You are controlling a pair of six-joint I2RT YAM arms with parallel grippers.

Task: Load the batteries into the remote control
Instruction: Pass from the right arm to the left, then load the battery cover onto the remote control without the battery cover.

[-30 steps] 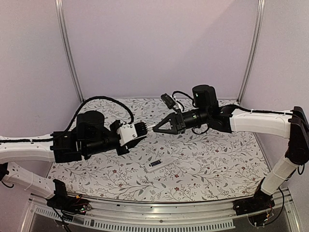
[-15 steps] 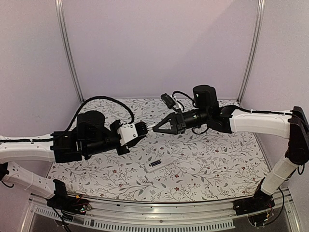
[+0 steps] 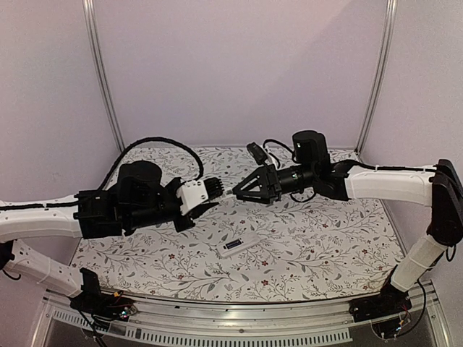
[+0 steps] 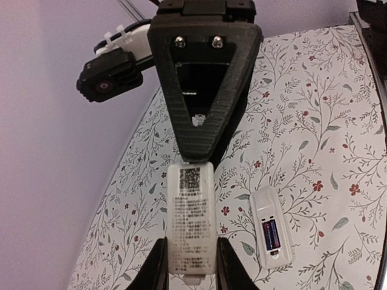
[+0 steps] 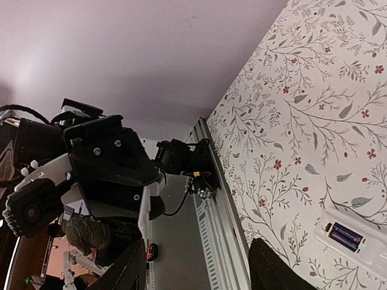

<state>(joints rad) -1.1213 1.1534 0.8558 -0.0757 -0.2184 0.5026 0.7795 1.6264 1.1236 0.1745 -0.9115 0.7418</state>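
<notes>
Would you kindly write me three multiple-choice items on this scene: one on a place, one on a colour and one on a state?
1. Where is the remote?
A. lying flat on the table
B. held up in the air
C. standing on end

2. What colour is the cover in the left gripper?
A. black
B. white
C. red

3. How is the right gripper?
A. shut on the remote
B. shut on the cover
C. open and empty

Key:
1 A, it lies on the floral table, apart from both arms.
2 B, the labelled piece between the fingers is white.
3 C, its fingers stand apart with nothing between them.
</notes>
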